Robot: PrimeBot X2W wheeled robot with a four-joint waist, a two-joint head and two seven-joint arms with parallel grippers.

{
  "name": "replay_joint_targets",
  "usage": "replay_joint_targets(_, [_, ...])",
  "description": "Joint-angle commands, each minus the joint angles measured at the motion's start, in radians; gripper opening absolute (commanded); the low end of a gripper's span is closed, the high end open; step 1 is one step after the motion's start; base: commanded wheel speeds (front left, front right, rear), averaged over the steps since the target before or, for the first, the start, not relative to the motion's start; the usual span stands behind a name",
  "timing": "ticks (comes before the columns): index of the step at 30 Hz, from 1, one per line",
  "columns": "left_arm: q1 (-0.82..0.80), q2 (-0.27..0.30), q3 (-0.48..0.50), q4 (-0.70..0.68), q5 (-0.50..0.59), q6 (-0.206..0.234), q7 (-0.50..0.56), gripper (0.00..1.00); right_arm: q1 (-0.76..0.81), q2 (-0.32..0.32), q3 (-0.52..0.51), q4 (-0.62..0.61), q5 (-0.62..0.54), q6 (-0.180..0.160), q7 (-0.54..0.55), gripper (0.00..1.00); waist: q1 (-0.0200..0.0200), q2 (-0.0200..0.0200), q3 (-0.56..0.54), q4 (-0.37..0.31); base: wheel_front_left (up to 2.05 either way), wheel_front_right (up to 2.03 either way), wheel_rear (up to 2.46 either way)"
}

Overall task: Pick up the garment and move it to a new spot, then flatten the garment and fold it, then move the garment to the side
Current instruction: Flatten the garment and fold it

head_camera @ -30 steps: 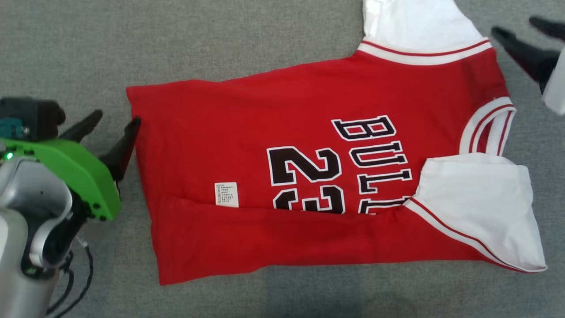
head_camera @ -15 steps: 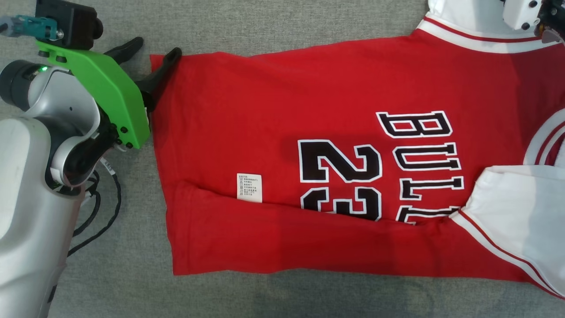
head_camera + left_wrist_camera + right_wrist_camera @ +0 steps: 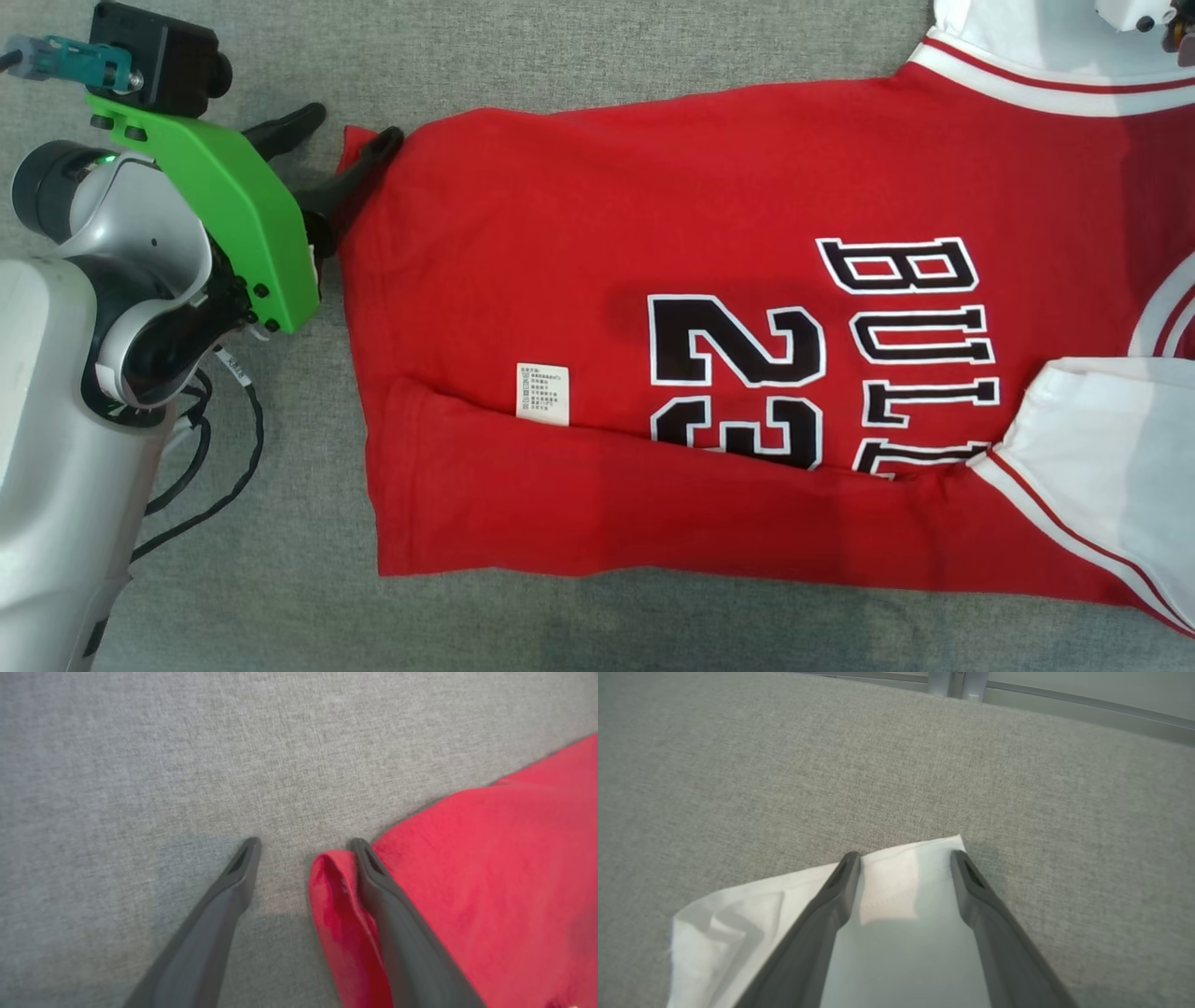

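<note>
Red jersey (image 3: 597, 243) reading "BULL" and "23", care label (image 3: 542, 394) unreadable, left pincer (image 3: 355, 126) open astride its hem corner, right pincer (image 3: 904, 856) open over white sleeve (image 3: 719, 933)

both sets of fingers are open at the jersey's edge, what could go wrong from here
The left fingers straddle only the curled corner of the red basketball jersey; closing might catch just a sliver and slip.
The right fingers sit over the tip of the white sleeve; lifting by it may stretch the sleeve, not move the body.
The folded-over near strip could fall open.
</note>
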Motion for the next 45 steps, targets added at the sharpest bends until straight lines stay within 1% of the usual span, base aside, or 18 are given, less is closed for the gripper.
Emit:
replay_joint_targets(1, [0.080, -0.011, -0.052, 0.030, -0.012, -0.006, 0.046, 1.00, 0.019, -0.002, 0.012, 0.025, 0.001, -0.002, 0.021, 1.00, -0.0001, 0.0087, 0.002, -0.002, 0.00, 0.00, 0.00])
replay_joint_targets(4, [0.077, -0.017, -0.068, 0.023, -0.028, -0.011, 0.056, 1.00, 0.020, 0.009, 0.021, 0.024, 0.011, -0.002, 0.033, 1.00, -0.0001, 0.0087, 0.006, -0.004, 0.00, 0.00, 0.00])
replay_joint_targets(5, [0.075, -0.019, -0.073, 0.025, -0.030, -0.011, 0.055, 0.79, 0.022, 0.011, 0.025, 0.024, 0.013, -0.002, 0.036, 0.91, -0.0001, 0.0087, 0.007, -0.004, 0.00, 0.00, 0.00])
replay_joint_targets(6, [0.074, -0.025, -0.078, 0.030, -0.033, -0.013, 0.051, 0.45, 0.024, 0.014, 0.024, 0.025, 0.016, -0.002, 0.035, 0.47, -0.0001, 0.0087, 0.008, -0.004, 0.00, 0.00, 0.00])
replay_joint_targets(7, [0.074, -0.033, -0.082, 0.037, -0.038, -0.014, 0.045, 0.00, 0.027, 0.018, 0.025, 0.027, 0.022, -0.001, 0.037, 0.13, -0.0001, 0.0087, 0.008, -0.004, 0.00, 0.00, 0.00])
replay_joint_targets(8, [0.076, -0.038, -0.089, 0.043, -0.043, -0.015, 0.046, 0.00, 0.031, 0.022, 0.025, 0.029, 0.027, -0.001, 0.039, 0.00, -0.0001, 0.0087, 0.007, -0.005, 0.00, 0.00, 0.00])
replay_joint_targets(10, [0.079, -0.041, -0.091, 0.043, -0.052, -0.018, 0.033, 0.00, 0.034, 0.028, 0.020, 0.024, 0.040, -0.001, 0.022, 0.00, -0.0001, 0.0087, 0.005, -0.007, 0.00, 0.00, 0.00])
replay_joint_targets(12, [0.076, -0.029, -0.082, 0.032, -0.052, -0.018, 0.014, 0.00, 0.023, 0.025, 0.009, 0.008, 0.047, -0.001, -0.013, 0.00, -0.0001, 0.0087, 0.003, -0.010, 0.00, 0.00, 0.00])
replay_joint_targets(15, [0.064, -0.015, -0.047, 0.004, -0.051, -0.018, -0.045, 0.00, 0.006, 0.025, -0.004, -0.033, 0.070, -0.001, -0.090, 0.00, -0.0001, 0.0087, -0.007, -0.018, 0.00, 0.00, 0.00])
replay_joint_targets(18, [0.081, -0.002, -0.011, -0.037, -0.051, -0.018, -0.105, 0.00, 0.035, 0.008, -0.003, -0.093, 0.114, -0.001, -0.178, 0.00, -0.0001, 0.0087, -0.030, -0.025, 0.00, 0.00, 0.00])
replay_joint_targets(24, [0.199, 0.025, 0.067, -0.141, -0.052, -0.003, -0.239, 0.00, 0.219, -0.053, -0.021, -0.237, 0.198, -0.001, -0.330, 0.00, -0.0001, 0.0087, -0.116, -0.059, 0.00, 0.00, 0.00])
replay_joint_targets(25, [0.199, 0.025, 0.067, -0.141, -0.052, -0.003, -0.239, 0.00, 0.219, -0.053, -0.021, -0.237, 0.198, -0.001, -0.330, 0.00, -0.0001, 0.0087, -0.116, -0.059, 0.00, 0.00, 0.00])
replay_joint_targets(30, [0.325, 0.047, 0.106, -0.214, -0.044, 0.003, -0.324, 0.00, 0.449, -0.073, -0.064, -0.358, 0.245, -0.001, -0.431, 0.00, -0.0001, 0.0087, -0.182, -0.087, 0.00, 0.00, 0.00])
replay_joint_targets(32, [0.374, 0.058, 0.117, -0.235, -0.039, 0.008, -0.346, 0.00, 0.536, -0.070, -0.085, -0.406, 0.256, -0.001, -0.463, 0.00, -0.0001, 0.0087, -0.204, -0.098, 0.00, 0.00, 0.00])
replay_joint_targets(35, [0.432, 0.059, 0.124, -0.253, -0.039, 0.016, -0.371, 0.00, 0.661, -0.049, -0.125, -0.480, 0.276, -0.001, -0.502, 0.00, -0.0001, 0.0087, -0.231, -0.107, 0.00, 0.00, 0.00])
replay_joint_targets(38, [0.475, 0.053, 0.127, -0.255, -0.035, 0.021, -0.395, 0.00, 0.787, -0.018, -0.175, -0.567, 0.287, -0.001, -0.528, 0.00, -0.0001, 0.0087, -0.256, -0.114, 0.00, 0.00, 0.00])
replay_joint_targets(42, [0.523, 0.038, 0.117, -0.264, -0.037, 0.027, -0.418, 0.00, 0.954, 0.034, -0.221, -0.679, 0.297, -0.001, -0.531, 0.00, -0.0001, 0.0087, -0.281, -0.130, 0.00, 0.00, 0.00])
replay_joint_targets(45, [0.565, 0.034, 0.115, -0.266, -0.036, 0.034, -0.435, 0.00, 1.054, 0.071, -0.218, -0.725, 0.290, -0.001, -0.522, 0.00, -0.0001, 0.0087, -0.290, -0.147, 0.00, 0.00, 0.00])
